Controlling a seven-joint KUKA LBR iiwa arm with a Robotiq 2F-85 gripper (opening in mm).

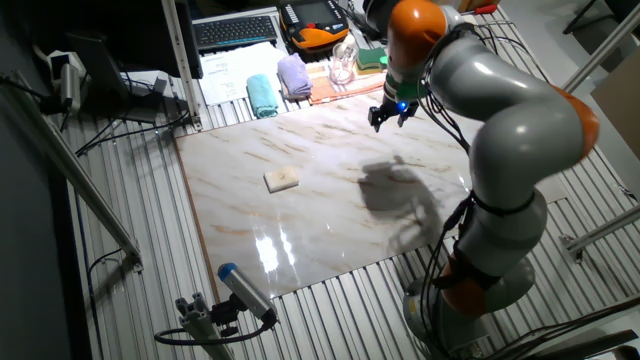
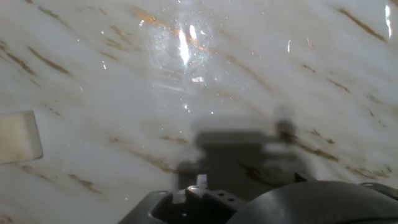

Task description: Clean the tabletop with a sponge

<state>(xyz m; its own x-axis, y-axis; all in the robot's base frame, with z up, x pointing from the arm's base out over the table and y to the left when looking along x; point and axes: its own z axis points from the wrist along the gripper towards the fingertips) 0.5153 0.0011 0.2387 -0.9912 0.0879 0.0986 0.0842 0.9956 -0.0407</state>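
The tabletop (image 1: 330, 225) is a glossy white marble-look slab with brown veins, and it fills the hand view (image 2: 261, 74). The sponge (image 1: 282, 179), a small cream-beige block, lies flat on the slab's left-middle part. In the hand view the sponge (image 2: 18, 137) shows at the left edge, partly cut off. My gripper (image 1: 392, 117) hangs above the slab's far right part, well to the right of the sponge and apart from it. Its two dark fingers stand apart, with nothing between them. The fingertips show at the bottom of the hand view.
Behind the slab lie a folded teal cloth (image 1: 263, 96), a lilac cloth (image 1: 294, 75), a clear glass (image 1: 343, 66) and a green-and-yellow sponge (image 1: 372, 58). A keyboard (image 1: 238, 30) sits further back. A blue-tipped cylinder (image 1: 245, 290) stands at the slab's front left corner on ribbed grey metal (image 1: 130, 300).
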